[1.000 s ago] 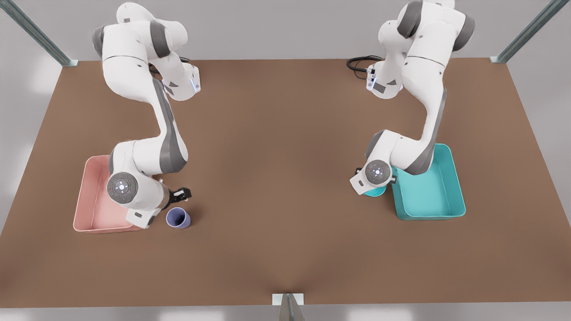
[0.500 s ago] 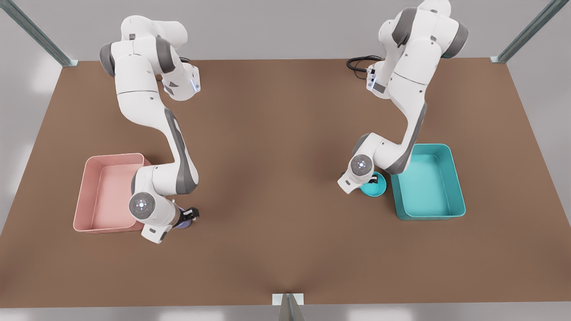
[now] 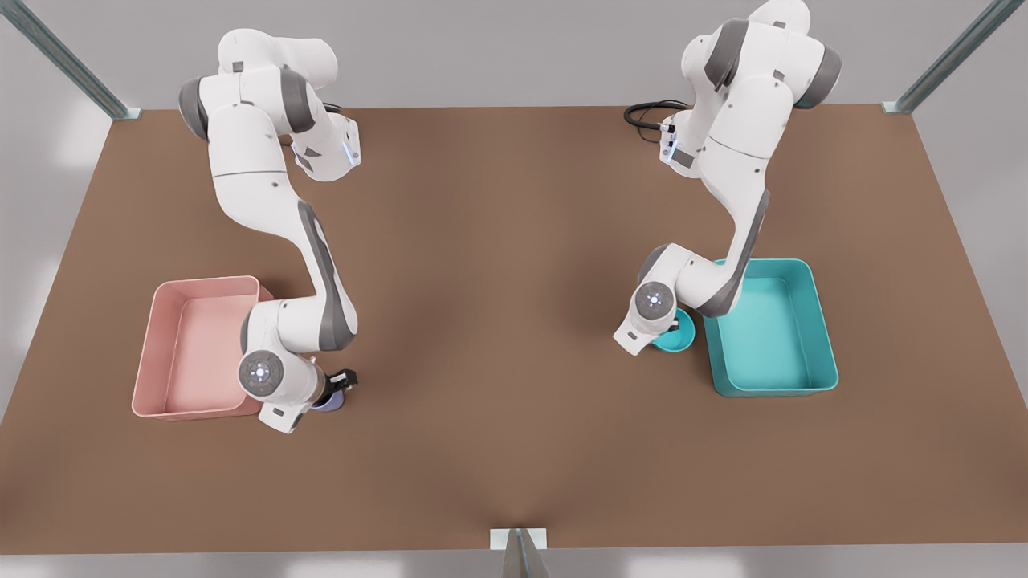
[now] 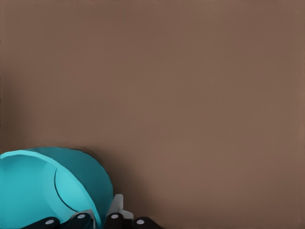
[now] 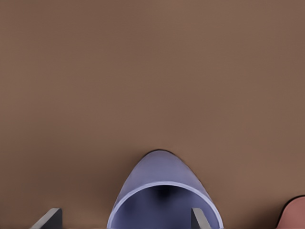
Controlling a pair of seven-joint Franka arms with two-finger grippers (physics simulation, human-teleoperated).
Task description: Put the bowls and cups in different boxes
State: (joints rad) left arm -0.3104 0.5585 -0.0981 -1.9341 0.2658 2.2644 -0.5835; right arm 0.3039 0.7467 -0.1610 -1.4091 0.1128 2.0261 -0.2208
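Observation:
The lavender cup (image 3: 335,402) stands on the brown table beside the pink box (image 3: 149,345), mostly hidden under the wrist of the arm on the front view's left. My right gripper (image 3: 337,388) is open, and in the right wrist view its fingers (image 5: 49,218) straddle the cup's wall without touching it. The teal bowl (image 3: 679,341) sits just beside the teal box (image 3: 821,321) on the front view's right. My left gripper (image 3: 677,324) is down at the bowl (image 4: 28,191), its narrow-set fingers (image 4: 117,206) shut on the rim.
Both boxes hold nothing. A corner of the pink box (image 5: 296,214) shows in the right wrist view. A black cable (image 3: 646,115) lies at the far edge, and metal frame posts (image 3: 520,550) stand at the table's edges. Bare brown tabletop (image 3: 498,321) lies between the arms.
The right gripper came down from beside the cup to straddle its wall. The left arm shifted slightly at the bowl; bowl and cup stay in place.

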